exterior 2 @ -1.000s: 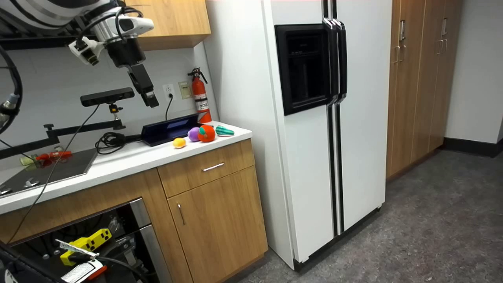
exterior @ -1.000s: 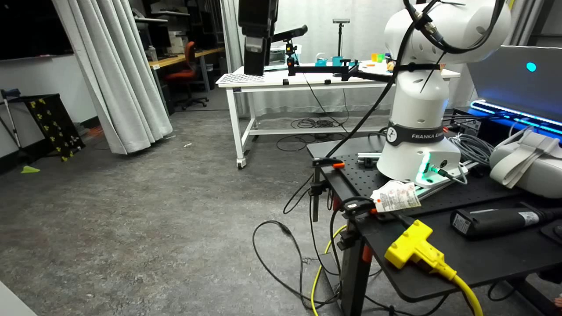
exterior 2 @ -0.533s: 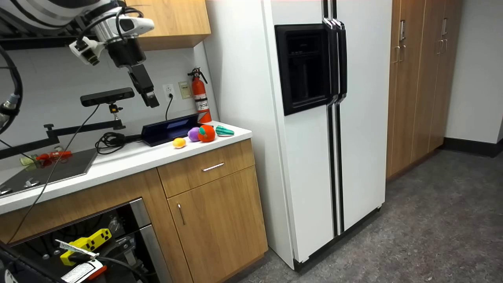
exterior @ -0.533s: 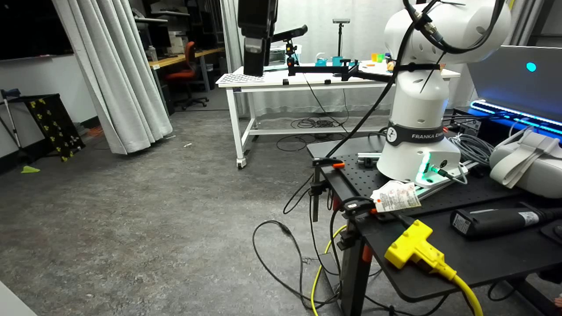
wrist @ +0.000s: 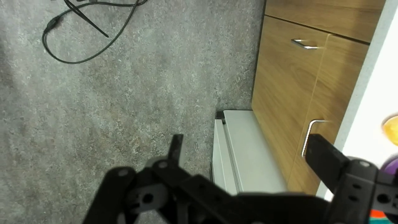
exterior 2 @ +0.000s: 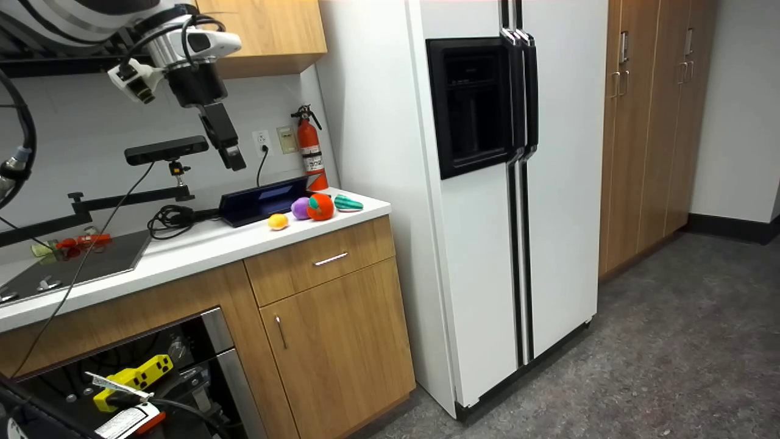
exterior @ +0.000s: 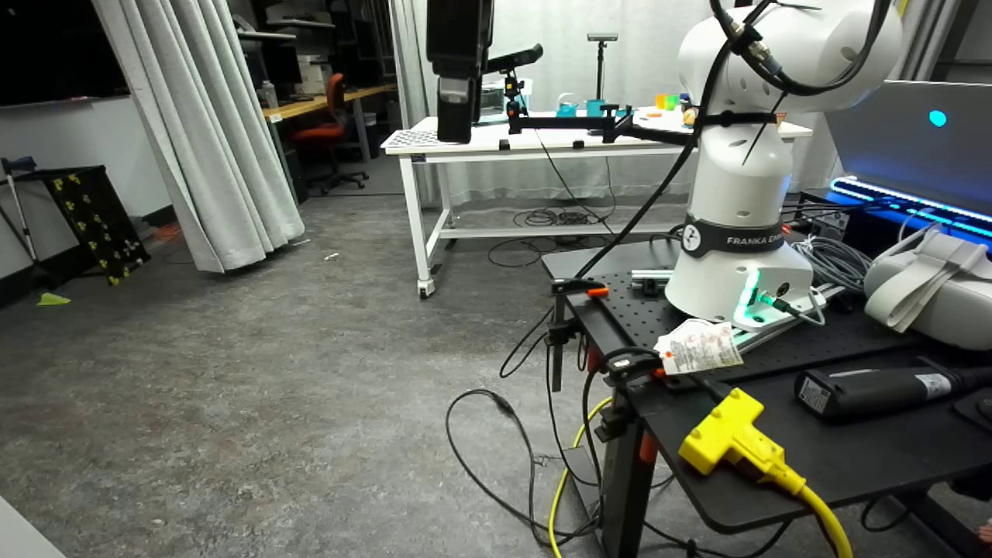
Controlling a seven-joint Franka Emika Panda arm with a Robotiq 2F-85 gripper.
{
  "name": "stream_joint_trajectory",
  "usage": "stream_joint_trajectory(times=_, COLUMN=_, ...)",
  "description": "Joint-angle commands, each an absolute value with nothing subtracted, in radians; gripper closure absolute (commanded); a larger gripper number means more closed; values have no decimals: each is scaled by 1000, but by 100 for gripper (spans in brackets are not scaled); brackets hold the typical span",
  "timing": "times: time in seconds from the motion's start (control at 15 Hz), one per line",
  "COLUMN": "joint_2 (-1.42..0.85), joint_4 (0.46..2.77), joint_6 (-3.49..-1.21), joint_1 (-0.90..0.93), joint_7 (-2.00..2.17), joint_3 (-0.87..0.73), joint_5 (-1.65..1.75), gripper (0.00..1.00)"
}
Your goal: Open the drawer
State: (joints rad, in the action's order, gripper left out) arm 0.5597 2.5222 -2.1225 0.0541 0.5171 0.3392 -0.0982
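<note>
The drawer's wooden front (exterior 2: 320, 262) is shut under the white counter; its inside is hidden. It has a silver bar handle (exterior 2: 331, 259) and sits above a wooden cupboard door. In the wrist view the drawer front (wrist: 331, 90) runs along the counter edge, and its handle (wrist: 306, 139) appears just beside the right fingertip, partly behind it. My gripper (wrist: 244, 141) is open with wide-apart fingers and nothing between them. In an exterior view the gripper (exterior 2: 234, 160) hangs above counter height, up and left of the handle and apart from it; it also shows in an exterior view (exterior: 455, 116).
Toy food, including a red one (exterior 2: 320, 207) and a yellow-orange one (exterior 2: 278, 221), lies on the counter (exterior 2: 213, 245) above the drawer. A white fridge (exterior 2: 381, 152) stands right beside the cabinet. A camera (exterior 2: 166, 150) on a black arm is behind the gripper. The cupboard door has its own handle (exterior 2: 280, 332).
My gripper has moved slightly down over the last half second, with a small shift to the right in an exterior view. The drawer has not moved.
</note>
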Motion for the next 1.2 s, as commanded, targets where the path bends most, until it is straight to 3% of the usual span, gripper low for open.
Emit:
stream_joint_trajectory(times=0.0, joint_2=554, joint_4=2505, joint_6=-2065, joint_1=79, joint_7=509, joint_3=316, joint_5=-93, gripper=0)
stream_joint_trajectory(times=1.13, joint_2=556, joint_4=2515, joint_6=-2048, joint_1=78, joint_7=524, joint_3=317, joint_5=-89, gripper=0)
